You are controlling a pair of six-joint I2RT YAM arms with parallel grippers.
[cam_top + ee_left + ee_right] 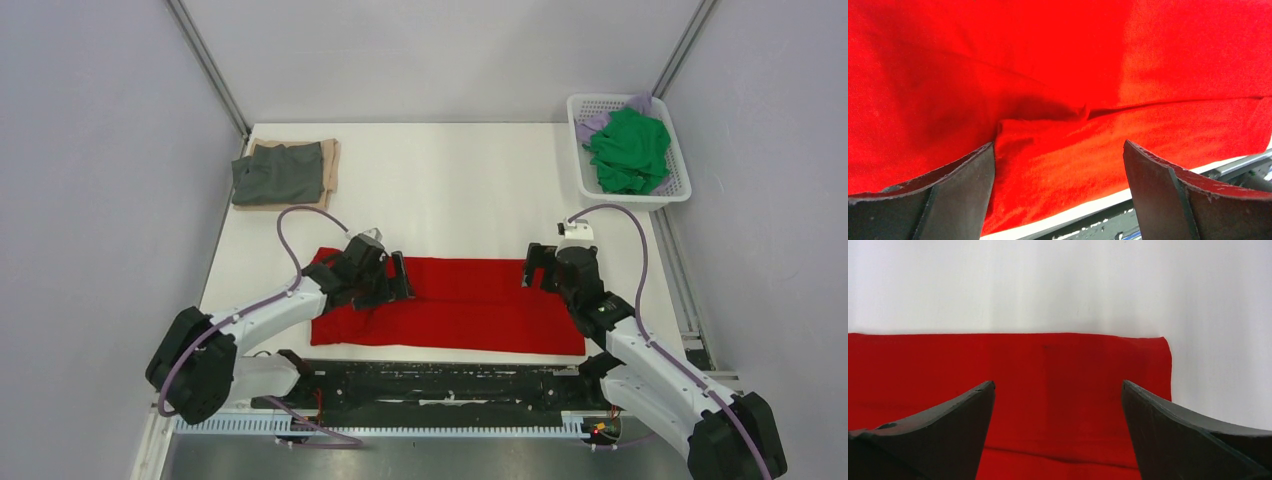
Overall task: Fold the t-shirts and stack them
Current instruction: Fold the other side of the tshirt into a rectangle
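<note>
While both arms reach over the counter [450, 190], the red t-shirt [450, 305] lies folded into a long flat band right beneath them. The left fingers [392, 280] are spread wide with nothing between them, over the band's left part. From the left wrist, red cloth fills the gap between those fingers, with a small rumple and a crease running across it. The right fingers [540, 272] are just as wide apart and empty, over the band's right part. From that wrist, the shirt's far edge runs straight across ahead of the tips, and its right end stops just past the right-hand finger. Whether either pair of tips touches the cloth, I cannot tell.

Now the basket [640, 200]: white lattice, well beyond the right fingers and off to their right, at the counter's far corner. It holds a crumpled green t-shirt [630, 150] heaped on top, with a lilac t-shirt [593, 125] poking out underneath along the far and left sides.

Well beyond the left fingers and off to their left sits the stack: a folded grey t-shirt [278, 175] resting on a folded tan t-shirt [331, 160], whose edge shows along the right and far sides.
</note>
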